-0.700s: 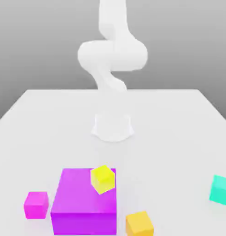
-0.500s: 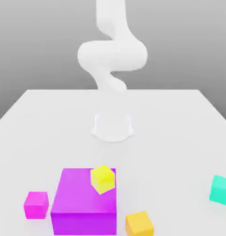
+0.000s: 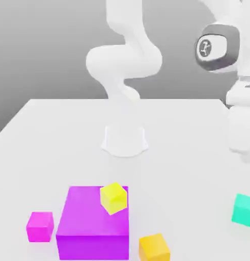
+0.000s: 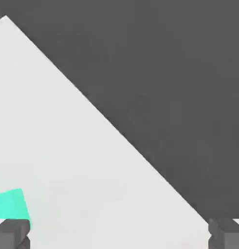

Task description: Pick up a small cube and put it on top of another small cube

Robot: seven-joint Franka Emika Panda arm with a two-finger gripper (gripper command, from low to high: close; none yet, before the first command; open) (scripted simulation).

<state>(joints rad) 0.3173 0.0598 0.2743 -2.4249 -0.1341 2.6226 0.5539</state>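
The small teal cube (image 3: 244,210) lies on the white table near the exterior view's right edge. In the hand view the teal cube (image 4: 10,204) shows just beside one dark fingertip (image 4: 11,234). My gripper (image 4: 119,236) is open, its fingers spread wide with nothing between them. In the exterior view the arm's hand (image 3: 242,127) hangs above the teal cube, a clear gap between them. The small yellow cube (image 3: 114,198) sits turned at an angle at the far right corner of the big purple cube's top.
The big purple cube (image 3: 93,224) stands at the front. A small magenta cube (image 3: 39,226) lies to its left and a small orange cube (image 3: 154,248) to its right. The arm's base (image 3: 125,138) stands mid-table. The table edge (image 4: 116,129) runs close to the teal cube.
The arm has swung round and its hand has come into the exterior view at the right, above the teal cube. None of the cubes has moved.
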